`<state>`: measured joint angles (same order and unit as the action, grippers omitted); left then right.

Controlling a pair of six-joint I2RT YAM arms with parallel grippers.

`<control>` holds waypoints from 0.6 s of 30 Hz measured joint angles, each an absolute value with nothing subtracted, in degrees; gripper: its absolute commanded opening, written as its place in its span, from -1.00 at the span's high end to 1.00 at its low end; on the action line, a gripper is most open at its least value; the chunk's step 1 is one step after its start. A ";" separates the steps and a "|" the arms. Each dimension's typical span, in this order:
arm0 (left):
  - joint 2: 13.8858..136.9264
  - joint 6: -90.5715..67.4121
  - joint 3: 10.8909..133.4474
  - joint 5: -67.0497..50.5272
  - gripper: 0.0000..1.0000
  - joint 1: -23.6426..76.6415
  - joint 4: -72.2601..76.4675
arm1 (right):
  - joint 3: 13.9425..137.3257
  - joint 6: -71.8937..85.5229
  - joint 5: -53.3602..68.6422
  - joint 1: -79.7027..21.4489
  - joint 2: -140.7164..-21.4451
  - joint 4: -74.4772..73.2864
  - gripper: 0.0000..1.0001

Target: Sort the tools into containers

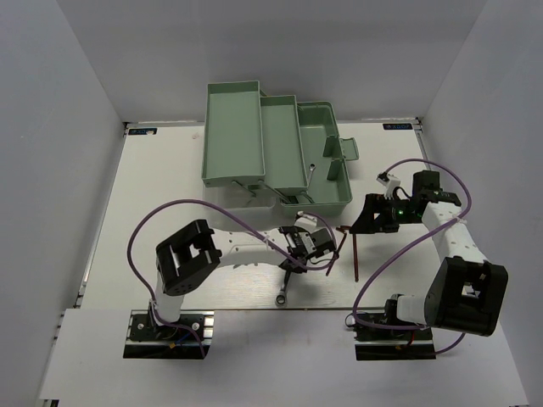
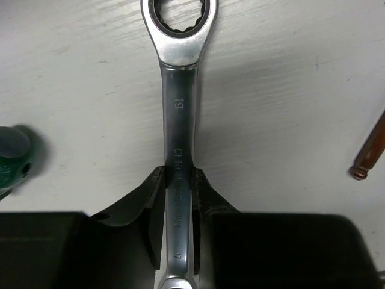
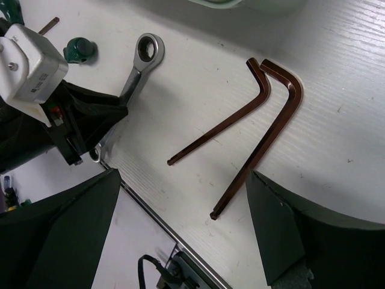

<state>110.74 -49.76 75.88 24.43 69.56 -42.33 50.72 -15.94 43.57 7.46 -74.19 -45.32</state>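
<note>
My left gripper [image 2: 178,174] is shut on the shaft of the long silver wrench [image 2: 178,108], whose ring end points away over the white table. In the top view this gripper [image 1: 293,263] sits front centre and the wrench [image 1: 285,287] sticks out toward the near edge. My right gripper [image 3: 186,235] is open and empty above two reddish-brown hex keys, one [image 3: 222,123] beside the other [image 3: 264,132]. In the top view it [image 1: 363,222] hovers over them [image 1: 355,254]. A green-handled screwdriver [image 3: 81,49] lies near the wrench head. The mint-green toolbox [image 1: 233,127] stands open behind.
A small silver tool [image 1: 312,173] lies in the toolbox's right compartment. A short hex key [image 3: 48,25] lies far left in the right wrist view. The table's metal front edge [image 3: 150,211] runs just below the hex keys. White walls enclose the table.
</note>
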 measured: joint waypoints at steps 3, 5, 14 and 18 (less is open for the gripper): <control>109.40 -48.49 75.90 24.40 1.00 69.54 -43.66 | 50.72 -15.97 43.70 7.68 -74.19 -45.34 -0.81; 108.07 -47.44 75.92 24.12 1.00 69.71 -43.79 | 50.72 -15.97 43.70 7.88 -74.19 -45.34 -0.81; 102.56 -42.46 78.22 21.08 1.00 70.65 -43.18 | 50.72 -15.55 42.81 8.29 -74.19 -45.23 -0.65; 102.17 -40.34 82.11 19.59 1.00 70.67 -43.27 | 50.72 -15.35 42.33 8.71 -74.17 -45.04 -0.10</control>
